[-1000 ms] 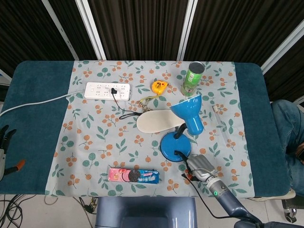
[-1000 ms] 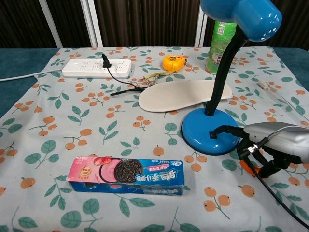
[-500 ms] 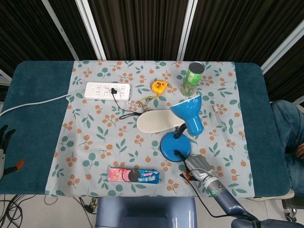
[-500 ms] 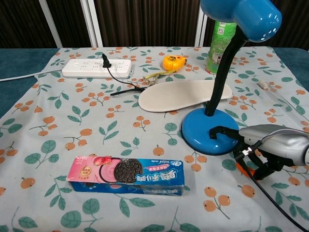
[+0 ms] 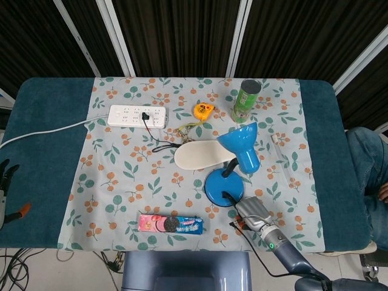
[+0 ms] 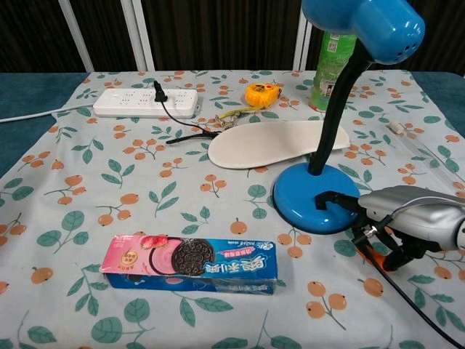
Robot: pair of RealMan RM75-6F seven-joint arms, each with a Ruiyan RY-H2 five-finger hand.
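Nearest, the right hand (image 6: 396, 222) rests on the desk (image 6: 87, 211) just beside the blue lamp's base (image 6: 309, 200), index finger extended onto it, the other fingers curled in; whether they pinch the black cord (image 6: 414, 309) I cannot tell. Further left, the left hand (image 5: 5, 194) hangs off the desk, fingers spread.

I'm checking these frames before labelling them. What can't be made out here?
- Right hand: its curled fingers hide in both views whether they grip the lamp cord.
- Left hand: cut off by the head view's left edge; absent from chest view.
- Can: label too small, partly behind the lamp.
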